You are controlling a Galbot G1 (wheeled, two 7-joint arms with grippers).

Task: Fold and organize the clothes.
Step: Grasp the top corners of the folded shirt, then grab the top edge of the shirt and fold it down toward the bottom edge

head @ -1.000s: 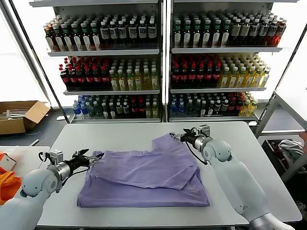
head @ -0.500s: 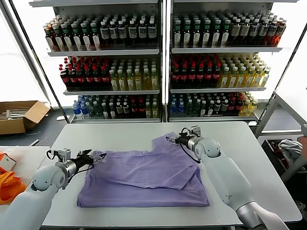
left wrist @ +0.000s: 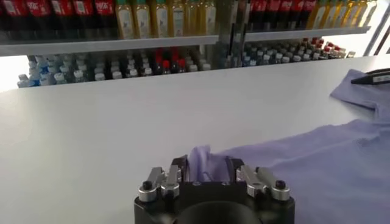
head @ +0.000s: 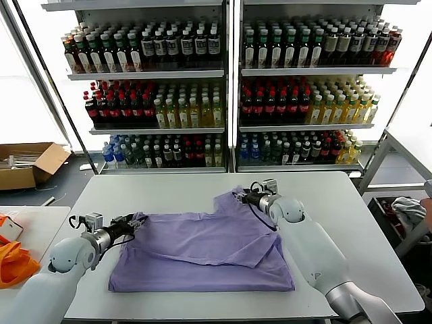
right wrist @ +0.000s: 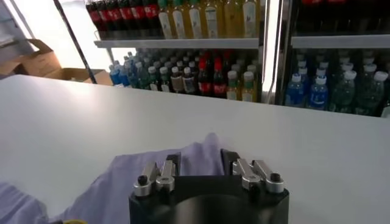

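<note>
A lavender T-shirt [head: 202, 246] lies spread on the white table [head: 169, 189], plain side up, with its near half folded over. My left gripper [head: 138, 219] is at the shirt's far left hem corner. Its fingers [left wrist: 180, 167] stand apart with the cloth edge between them. My right gripper [head: 241, 196] is at the far right sleeve [right wrist: 195, 155], which pokes up between its spread fingers [right wrist: 173, 163]. The right gripper's tips also show far off in the left wrist view [left wrist: 373, 76].
Shelves of drink bottles [head: 223, 88] stand behind the table. A cardboard box [head: 27, 162] sits on the floor at the left. An orange item [head: 10, 260] lies on a side table at the near left. The table's right edge [head: 378, 229] is close to the right arm.
Both grippers have come down onto the shirt: the left one onto the far left hem corner, the right one onto the far sleeve. The shirt has barely moved.
</note>
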